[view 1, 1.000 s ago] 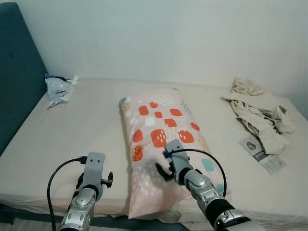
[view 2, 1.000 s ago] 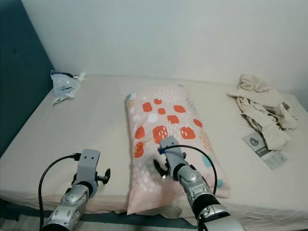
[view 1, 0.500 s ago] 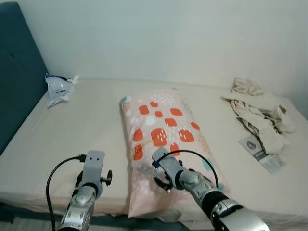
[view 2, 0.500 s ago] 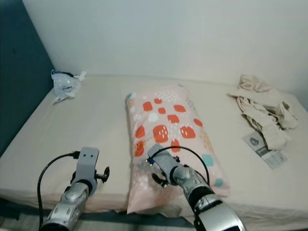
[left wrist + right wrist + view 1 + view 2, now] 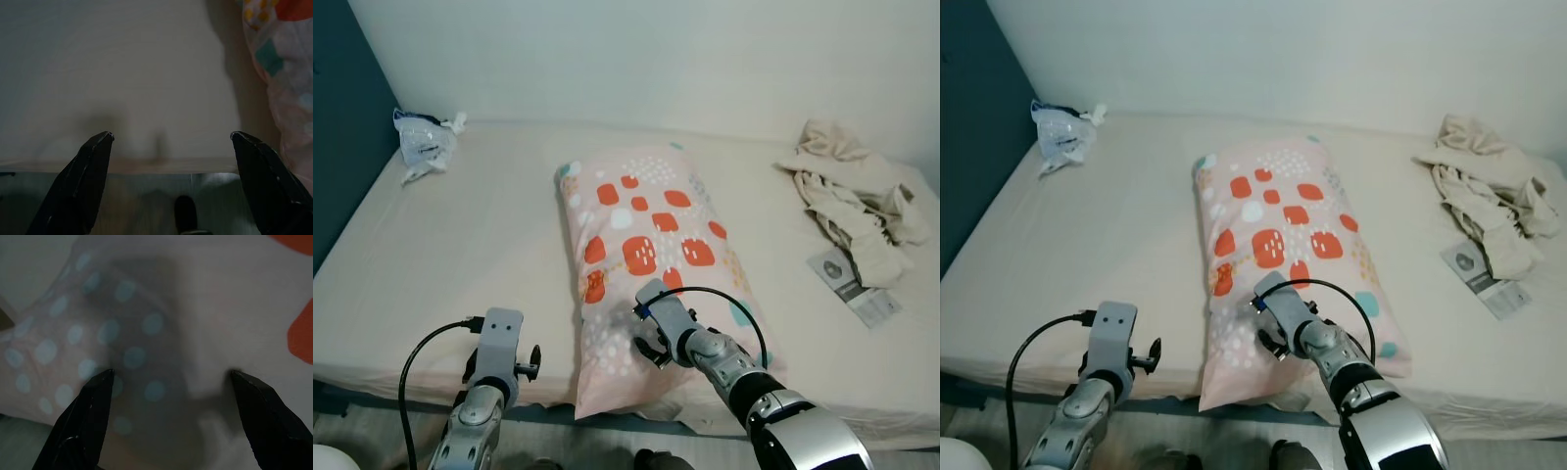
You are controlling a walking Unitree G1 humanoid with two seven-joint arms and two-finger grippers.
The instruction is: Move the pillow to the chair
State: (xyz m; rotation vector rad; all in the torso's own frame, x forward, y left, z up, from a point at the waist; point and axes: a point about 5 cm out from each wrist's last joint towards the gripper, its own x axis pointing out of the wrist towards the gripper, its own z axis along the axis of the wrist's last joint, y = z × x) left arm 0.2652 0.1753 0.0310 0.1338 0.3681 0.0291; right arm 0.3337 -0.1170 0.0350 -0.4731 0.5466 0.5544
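Beige sheeting covers the wide bed (image 5: 470, 245) that fills most of the head views, running to a plain white wall (image 5: 656, 59) along the top of the frame; a dark teal padded headboard (image 5: 342, 166) stands at the upper left edge, and a strip of grey floor shows along the bottom. A pale pink rectangular pillow printed with orange-red patches and teal dots (image 5: 646, 255) lies lengthwise in the middle of the frame, its near end hanging over the mattress edge. A crumpled clear plastic bag (image 5: 419, 145) sits in the upper left corner of the bed; a heap of cream clothing (image 5: 857, 196) lies at the upper right, with a flat white printed packet (image 5: 857, 287) just below it.

The right gripper (image 5: 658, 345) hovers just over the lower part of the pillow, near centre frame; its wrist view shows two black fingers (image 5: 88, 416) spread wide, held just above the dotted fabric with nothing yet pinched between them. The left gripper (image 5: 171, 142) hovers at the lower left, beside the pillow; its wrist view shows the fingers parted and empty over bare sheet, the mattress edge below and the pillow's side at the frame's right.
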